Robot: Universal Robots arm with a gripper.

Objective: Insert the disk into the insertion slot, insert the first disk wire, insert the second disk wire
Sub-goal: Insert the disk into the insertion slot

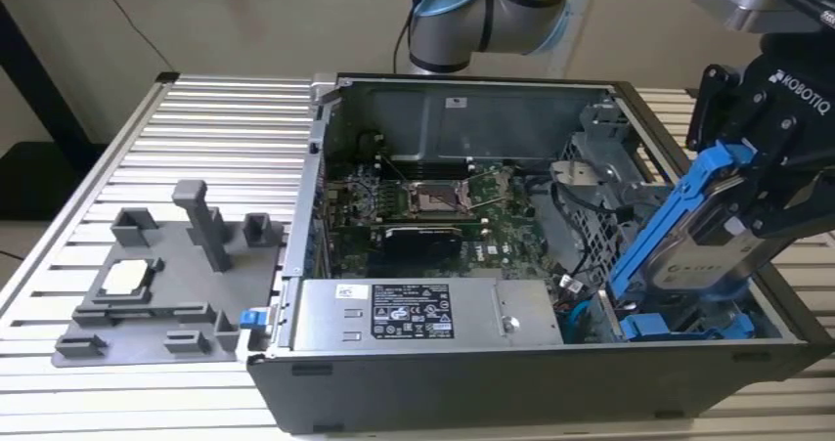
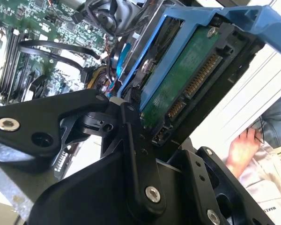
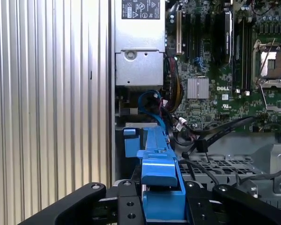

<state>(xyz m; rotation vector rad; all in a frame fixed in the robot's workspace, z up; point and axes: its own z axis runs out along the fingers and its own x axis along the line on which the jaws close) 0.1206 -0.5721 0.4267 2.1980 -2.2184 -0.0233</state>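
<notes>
gripper: black two-finger gripper (image 1: pixel 754 201), clamped on the disk, one finger on each side of the blue carrier's upper end; the first wrist view shows both fingers (image 3: pixel 126 206) pressed against the blue frame.
disk position: the disk (image 1: pixel 685 265) hangs below the gripper, steeply tilted. Top end is above the rim of the computer case (image 1: pixel 522 392), bottom end is down inside the case's near corner on the exterior view's right.
disk seating: not flat in the bay. Bottom end is just beside a blue plastic part (image 1: pixel 685 326) on the case floor; can't tell whether they touch.
disk look: silver-grey metal body with a pale label, clipped in a bright blue carrier. The second wrist view shows its green circuit board and a connector row of gold pins at one end.
case: open-sided, lying on the slatted metal bench (image 1: pixel 222 138), reaching toward the bench edge on the exterior view's right.
inside the case: motherboard (image 1: pixel 431 201) in the middle, grey power supply (image 1: pixel 417 314) along the near wall, perforated metal drive cage (image 1: pixel 593 201) beside the disk.
obstructions: loose black, blue and red cables (image 3: pixel 178 131) bunched between the power supply and the disk's bottom end, just beside the carrier.
bench, exterior view's left: grey fixture plate (image 1: pixel 156 294) with upright posts, well apart from the disk.
arm: robot arm (image 1: pixel 496 11) behind the case's far wall.
other: a person's hand (image 2: pixel 239 145) in the second wrist view's background, apart from the gripper.
</notes>
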